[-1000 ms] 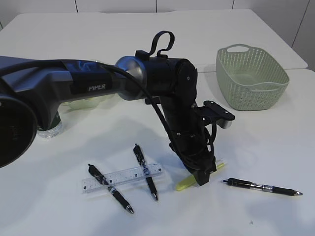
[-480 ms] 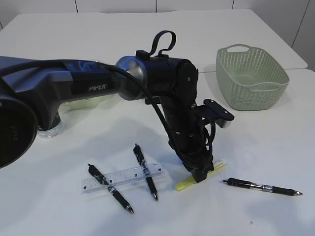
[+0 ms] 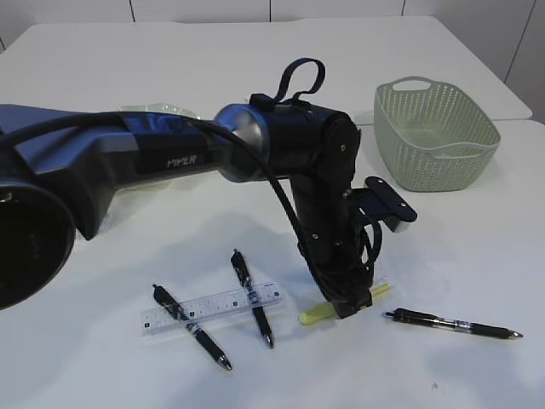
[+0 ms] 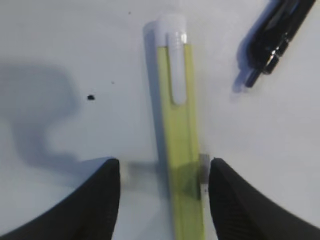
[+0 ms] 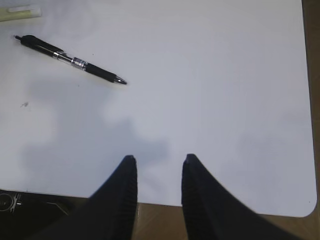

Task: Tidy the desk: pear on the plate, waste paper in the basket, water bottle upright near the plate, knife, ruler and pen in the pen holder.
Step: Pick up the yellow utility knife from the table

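The knife (image 3: 317,313), a yellow-green cutter with a white end, lies flat on the white desk (image 3: 102,358). My left gripper (image 3: 347,308) stands over it, pointing down. In the left wrist view my left gripper (image 4: 164,171) is open, with the knife (image 4: 179,125) between the fingers, close to the right one. The clear ruler (image 3: 213,308) lies across two black pens (image 3: 192,326) (image 3: 253,298). A third pen (image 3: 451,325) lies to the right. My right gripper (image 5: 158,162) is open and empty. The pear, waste paper, water bottle and pen holder are hidden or out of view.
The grey-green basket (image 3: 434,136) stands at the back right. A bit of the pale green plate (image 3: 160,108) shows behind my left arm. The right wrist view shows the third pen (image 5: 70,59) and the desk's near edge and corner (image 5: 300,212).
My left arm has shifted a little down and to the right in the picture, now hiding the things at the left. Its gripper stays down over the knife, which has shifted slightly.
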Robot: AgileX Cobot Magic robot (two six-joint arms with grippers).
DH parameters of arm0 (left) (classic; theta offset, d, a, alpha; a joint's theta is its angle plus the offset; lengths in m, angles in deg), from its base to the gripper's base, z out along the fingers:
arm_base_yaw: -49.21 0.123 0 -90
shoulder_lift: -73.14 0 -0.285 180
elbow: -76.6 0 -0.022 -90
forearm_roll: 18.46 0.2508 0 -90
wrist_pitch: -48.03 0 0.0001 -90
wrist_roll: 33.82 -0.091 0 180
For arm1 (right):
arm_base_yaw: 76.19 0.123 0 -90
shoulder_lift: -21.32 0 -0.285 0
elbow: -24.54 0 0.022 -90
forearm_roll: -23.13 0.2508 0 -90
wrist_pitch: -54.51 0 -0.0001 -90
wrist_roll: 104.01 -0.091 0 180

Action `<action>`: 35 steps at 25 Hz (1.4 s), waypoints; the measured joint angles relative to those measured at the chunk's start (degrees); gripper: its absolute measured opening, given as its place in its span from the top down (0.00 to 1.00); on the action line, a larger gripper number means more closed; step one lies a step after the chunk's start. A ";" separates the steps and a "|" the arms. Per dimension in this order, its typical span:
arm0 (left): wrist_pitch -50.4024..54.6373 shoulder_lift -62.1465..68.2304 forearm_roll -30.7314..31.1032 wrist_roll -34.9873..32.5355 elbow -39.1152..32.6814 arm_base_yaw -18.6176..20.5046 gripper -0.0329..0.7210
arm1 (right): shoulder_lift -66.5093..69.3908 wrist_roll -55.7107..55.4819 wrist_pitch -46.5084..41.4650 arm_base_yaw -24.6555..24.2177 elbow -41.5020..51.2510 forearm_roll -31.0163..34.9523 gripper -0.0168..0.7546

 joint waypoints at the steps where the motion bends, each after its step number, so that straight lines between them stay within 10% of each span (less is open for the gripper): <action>1: 0.00 0.15 0.65 -0.10 0.01 -0.36 0.42 | 0.00 0.00 0.00 0.00 0.00 -0.13 0.64; 20: -1.15 0.82 5.30 -0.71 0.57 -1.31 0.79 | 0.00 0.00 -0.10 0.00 0.00 -0.48 0.64; 35: 2.73 1.18 3.88 -0.10 1.92 -1.40 0.81 | 0.00 0.00 0.00 0.00 0.00 -0.48 0.64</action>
